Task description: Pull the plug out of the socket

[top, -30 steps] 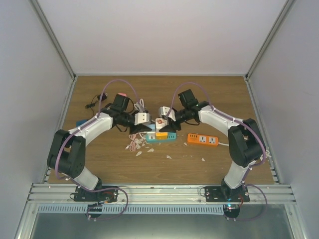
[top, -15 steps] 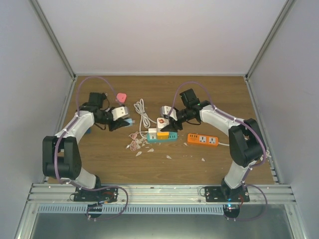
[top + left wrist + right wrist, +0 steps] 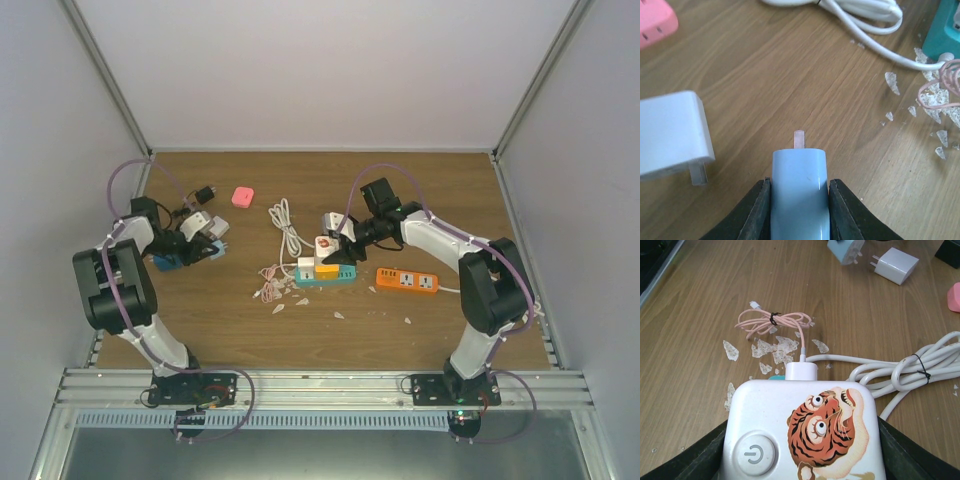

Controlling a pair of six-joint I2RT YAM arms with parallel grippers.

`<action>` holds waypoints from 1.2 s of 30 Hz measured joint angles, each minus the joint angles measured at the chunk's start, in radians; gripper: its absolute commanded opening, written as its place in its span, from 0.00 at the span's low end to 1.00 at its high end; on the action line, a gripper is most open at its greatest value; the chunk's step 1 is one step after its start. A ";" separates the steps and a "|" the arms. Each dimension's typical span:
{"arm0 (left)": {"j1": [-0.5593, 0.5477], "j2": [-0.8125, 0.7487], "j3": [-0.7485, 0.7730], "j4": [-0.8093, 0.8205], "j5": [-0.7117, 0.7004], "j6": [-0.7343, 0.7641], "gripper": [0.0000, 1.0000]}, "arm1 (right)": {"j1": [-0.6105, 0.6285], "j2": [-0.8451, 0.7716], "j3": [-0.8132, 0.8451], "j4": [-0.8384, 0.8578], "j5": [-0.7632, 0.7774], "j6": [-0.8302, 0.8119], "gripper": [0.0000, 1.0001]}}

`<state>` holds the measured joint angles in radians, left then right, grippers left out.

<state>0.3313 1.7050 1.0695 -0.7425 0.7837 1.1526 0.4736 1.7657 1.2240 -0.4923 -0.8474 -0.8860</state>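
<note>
a brown wood-grain worktop (image 3: 440, 200) sits inside a pale, white-walled enclosure, with white flakes (image 3: 771, 347) scattered near its middle.

the left claw (image 3: 799, 182) is clamped on a light blue plug (image 3: 799, 162), one black finger on each flank. the plug is out of any socket and held just over bare wood at the left side of the worktop. its long axis runs straight out from the claw, and the one prong that shows points right, toward the teal power strip (image 3: 325, 277), which lies well apart from it at the centre. a loose white charger (image 3: 670, 132) lies on its side just beside the plug, on the far side, and a small pink adapter (image 3: 241, 196) lies farther off toward the back.

the right claw (image 3: 802, 440) is closed around a white tiger-print adapter (image 3: 805, 410) with a power button. that adapter stands on top of the teal strip. whether it is seated in a socket i cannot tell. a small white connector with a coiled pink cable (image 3: 772, 319) sits at the strip just beyond it, and a bundled white cable (image 3: 910, 367) lies on the far side. an orange power strip (image 3: 407, 282) lies to the right, touched by neither arm.

as i judge it, the blue plug is off the socket, and the left arm only has to lower it onto the open wood below. anything left to pull from the strip falls to the right arm, which is much the nearer, and that pull would go straight up off the strip's top face.
</note>
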 measured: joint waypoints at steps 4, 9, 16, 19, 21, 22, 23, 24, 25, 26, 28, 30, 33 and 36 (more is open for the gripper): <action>0.011 0.063 0.010 -0.005 -0.009 0.000 0.11 | 0.000 0.000 0.000 0.000 0.000 0.000 0.01; 0.016 0.121 0.016 -0.006 -0.029 -0.002 0.12 | 0.000 0.000 0.000 0.000 0.000 0.000 0.01; 0.045 0.195 0.097 -0.024 -0.007 -0.024 0.29 | 0.000 0.000 0.000 0.000 0.000 0.000 0.01; 0.057 0.209 0.111 -0.024 -0.004 -0.041 0.46 | 0.000 0.000 0.000 0.000 0.000 0.000 0.01; 0.063 0.215 0.115 -0.021 -0.017 -0.047 0.52 | 0.000 0.000 0.000 0.000 0.000 0.000 0.01; 0.065 0.216 0.119 -0.020 -0.022 -0.055 0.53 | 0.000 0.000 0.000 -0.001 0.000 0.000 0.00; 0.068 0.217 0.122 -0.017 -0.024 -0.060 0.55 | 0.000 0.000 0.001 -0.001 0.000 0.000 0.01; 0.071 0.217 0.122 -0.013 -0.025 -0.067 0.56 | 0.000 0.000 0.001 -0.001 0.000 0.000 0.01; 0.073 0.217 0.122 -0.009 -0.027 -0.072 0.57 | 0.000 0.000 0.001 -0.001 0.000 0.000 0.01; 0.075 0.217 0.122 -0.005 -0.028 -0.076 0.58 | 0.000 0.000 0.001 -0.001 0.000 0.000 0.01; 0.077 0.217 0.122 0.004 -0.031 -0.089 0.59 | 0.000 0.000 0.001 -0.001 0.000 0.000 0.01; 0.080 0.216 0.122 0.021 -0.036 -0.107 0.59 | 0.000 0.000 0.001 -0.001 0.000 0.000 0.01; 0.080 0.212 0.122 0.053 -0.052 -0.134 0.54 | 0.000 0.000 0.001 -0.001 0.000 0.000 0.01; 0.081 0.205 0.122 0.085 -0.075 -0.160 0.53 | 0.000 0.000 0.001 -0.001 0.000 0.000 0.00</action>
<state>0.4122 1.9102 1.1915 -0.6571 0.7086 0.9924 0.4736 1.7660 1.2247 -0.4934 -0.8474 -0.8856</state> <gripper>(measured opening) 0.540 0.628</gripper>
